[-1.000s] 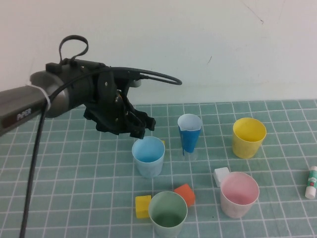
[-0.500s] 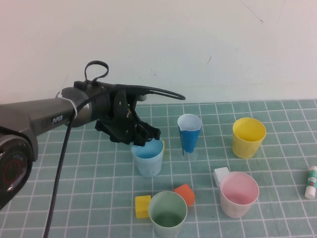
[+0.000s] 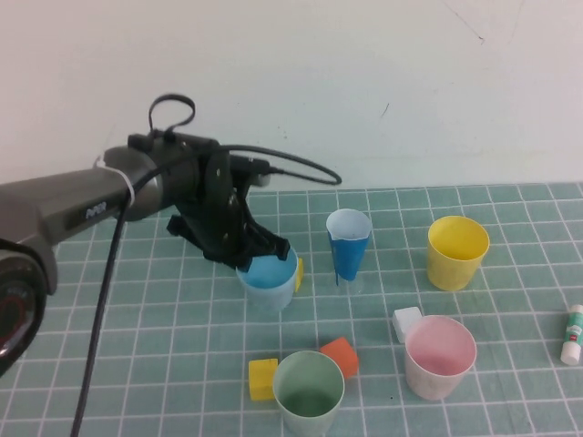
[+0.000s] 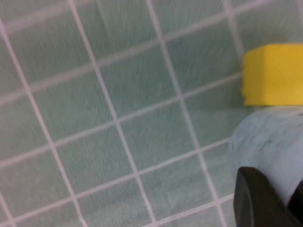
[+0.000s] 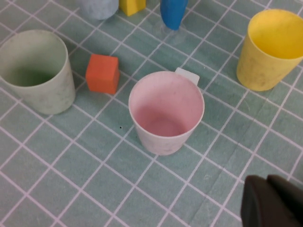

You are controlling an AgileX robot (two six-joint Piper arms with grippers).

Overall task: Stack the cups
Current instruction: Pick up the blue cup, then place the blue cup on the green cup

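My left gripper (image 3: 258, 255) is down on the back-left rim of the light blue cup (image 3: 271, 284), and its fingers pinch the cup's wall. In the left wrist view one dark finger (image 4: 258, 201) lies against the cup's pale wall (image 4: 270, 142). The pale green cup (image 3: 310, 393) stands at the front, the pink cup (image 3: 441, 357) front right, the yellow cup (image 3: 458, 252) back right. My right gripper (image 5: 270, 203) is out of the high view; in its wrist view it is shut and empty, above the mat near the pink cup (image 5: 165, 111).
A narrow dark-blue cone cup (image 3: 348, 250) stands right of the light blue cup. A yellow block (image 3: 299, 273) sits just behind that cup, another (image 3: 262, 379) by the green cup. An orange block (image 3: 340, 356), a white block (image 3: 407, 320) and a glue stick (image 3: 573, 334) lie about.
My left gripper has come down onto the light blue cup's rim. The cup now sits slightly higher in view. The other cups have not moved.
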